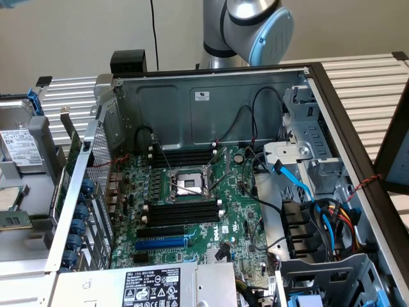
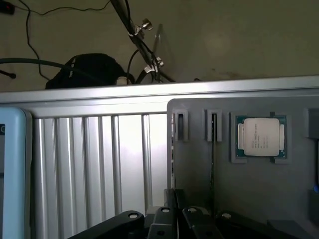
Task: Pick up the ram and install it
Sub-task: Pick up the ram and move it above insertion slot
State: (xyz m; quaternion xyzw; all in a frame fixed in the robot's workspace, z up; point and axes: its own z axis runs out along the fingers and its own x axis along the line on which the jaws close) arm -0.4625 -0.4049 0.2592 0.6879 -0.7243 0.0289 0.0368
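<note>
Evidently the ram [image 1: 15, 222] is not yet installed. What looks like it is a green strip lying in the grey parts tray [image 2: 259, 199] at the exterior view's left edge, well apart from the black memory slots [image 1: 184, 212] on the motherboard [image 1: 236, 224], which look empty. The main risk, as I judge it, is a crooked pick. The stick seems to sit edge-on in a narrow groove [image 2: 213, 149] just beside the loose CPU [image 2: 260, 137], so a descent that is slightly off could strike the groove's wall or nudge the CPU. A tilted grip would then fail to line up with a slot, and black cables [image 1: 252, 121] hang near the upper bank. The gripper [image 2: 178, 215] shows its black linkage over the tray's corner, where the tray meets the ribbed aluminium table [image 2: 99, 159]. Whether it is apart or together I cannot tell, nor whether anything is clamped in it. The arm's blue-capped joint [image 1: 268, 29] stands behind the computer case's back wall [image 1: 192, 109], and the wrist appears pitched about straight down, though floor beyond the table shows too.
</note>
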